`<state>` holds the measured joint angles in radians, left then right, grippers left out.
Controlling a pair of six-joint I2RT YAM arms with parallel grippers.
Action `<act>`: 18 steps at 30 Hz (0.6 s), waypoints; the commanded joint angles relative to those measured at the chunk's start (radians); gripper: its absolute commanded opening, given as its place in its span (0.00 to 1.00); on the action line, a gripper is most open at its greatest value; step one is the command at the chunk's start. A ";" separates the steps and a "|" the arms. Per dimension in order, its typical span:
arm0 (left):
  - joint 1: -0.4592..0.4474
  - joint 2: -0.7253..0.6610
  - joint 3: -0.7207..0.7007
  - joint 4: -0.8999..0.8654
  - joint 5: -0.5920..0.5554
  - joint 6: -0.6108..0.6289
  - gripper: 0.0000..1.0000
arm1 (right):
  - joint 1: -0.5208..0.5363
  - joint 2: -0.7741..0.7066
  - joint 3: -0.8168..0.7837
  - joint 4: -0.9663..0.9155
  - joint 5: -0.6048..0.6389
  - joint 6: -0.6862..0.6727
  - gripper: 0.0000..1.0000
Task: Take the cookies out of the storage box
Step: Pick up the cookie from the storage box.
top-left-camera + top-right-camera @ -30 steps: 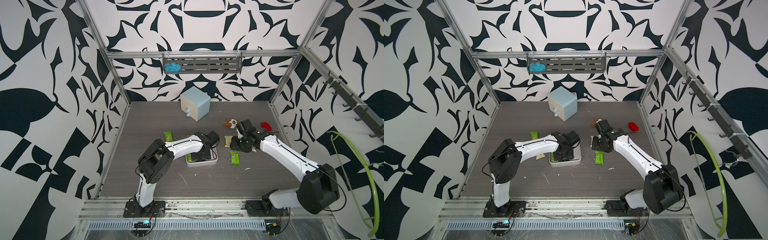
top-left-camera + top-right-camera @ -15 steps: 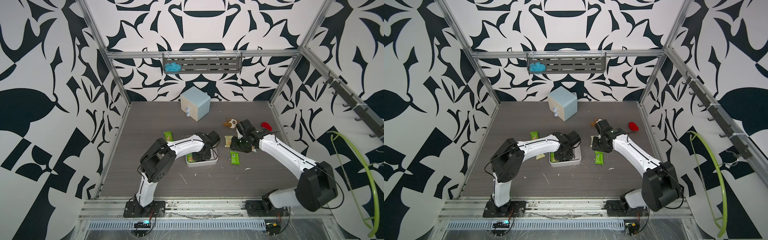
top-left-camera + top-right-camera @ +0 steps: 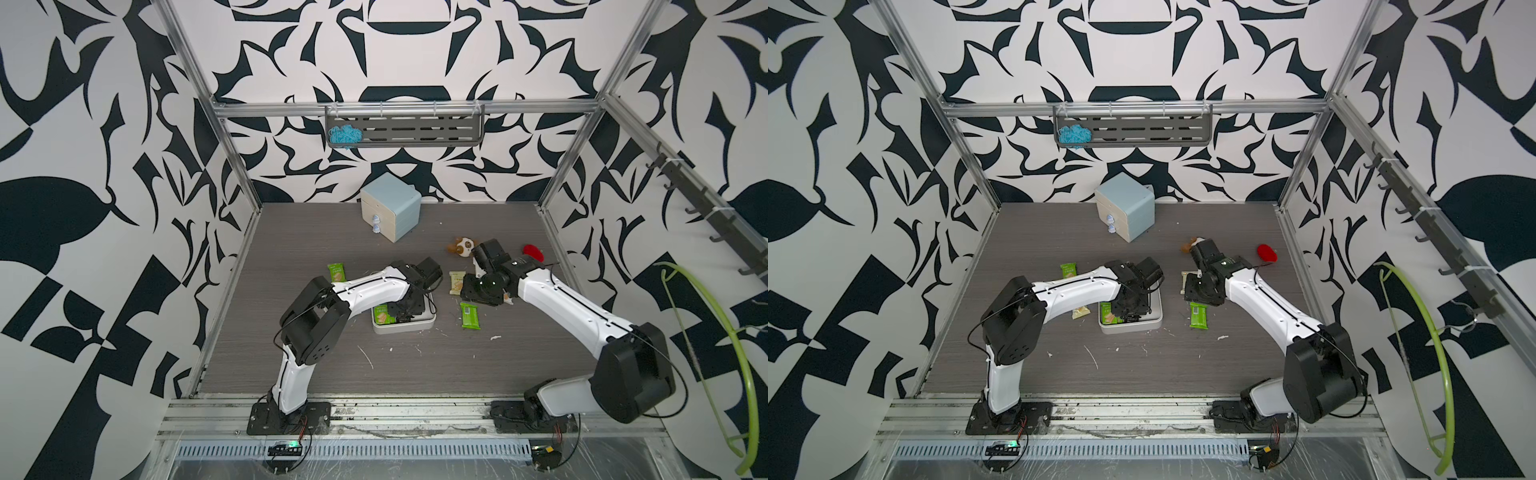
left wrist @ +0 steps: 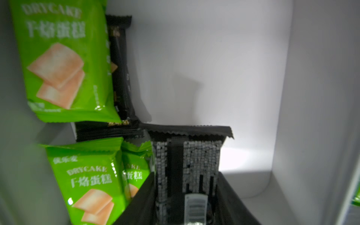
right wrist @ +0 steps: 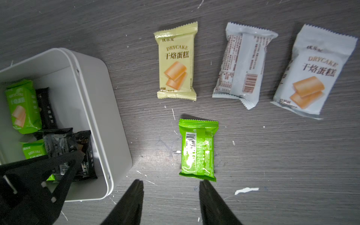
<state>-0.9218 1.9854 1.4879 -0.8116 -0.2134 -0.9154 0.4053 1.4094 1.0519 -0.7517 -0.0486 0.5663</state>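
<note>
**Item 1, nearest me.** Storage box [image 3: 405, 329], off-white and low-walled, on the grey table [image 3: 374, 374] between the two arms. It is not yet emptied. Green packets [image 4: 58, 62] and black ones lie crowded to one side, which leaves bare floor for an arm to come down on.

**Item 2.** Left gripper [image 4: 186, 175], inside the box. As far as the blurred close view lets me judge, its fingers are clenched on the two edges of a black packet [image 4: 194, 155] lying printed-back up. I'd guess it takes the narrow sides because a flat wrapper gives little else to pinch.

**Item 3.** Right gripper [image 5: 171, 183], just outside the box. Its fingers are spread and empty, and it hovers above the table by a loose green packet [image 5: 196, 150] lying barcode-up (clear of the wall, so it counts as out).

**Item 4, further.** Pale yellow packet [image 5: 176, 62] and two white packets [image 5: 243, 64] in a loose row, none touching. They are probably spaced so that each stays easy to see.

**Item 5.** Far green packet [image 3: 336, 272], alone beyond the left arm and well apart from the box.

**Item 6, farthest.** Plush toy [image 3: 461, 246], red object [image 3: 533, 252] and blue cabinet [image 3: 390, 206] toward the back wall. None has any part in the job.
</note>
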 commanded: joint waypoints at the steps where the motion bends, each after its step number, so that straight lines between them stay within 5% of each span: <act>1: 0.009 -0.035 0.028 -0.022 -0.004 0.019 0.48 | -0.005 0.010 0.040 -0.008 -0.001 0.013 0.52; 18: 0.238 -0.297 -0.158 -0.014 -0.019 0.085 0.48 | 0.038 0.108 0.130 0.038 -0.011 0.080 0.52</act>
<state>-0.7227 1.7294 1.3796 -0.8013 -0.2214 -0.8639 0.4252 1.5139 1.1328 -0.7395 -0.0597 0.6071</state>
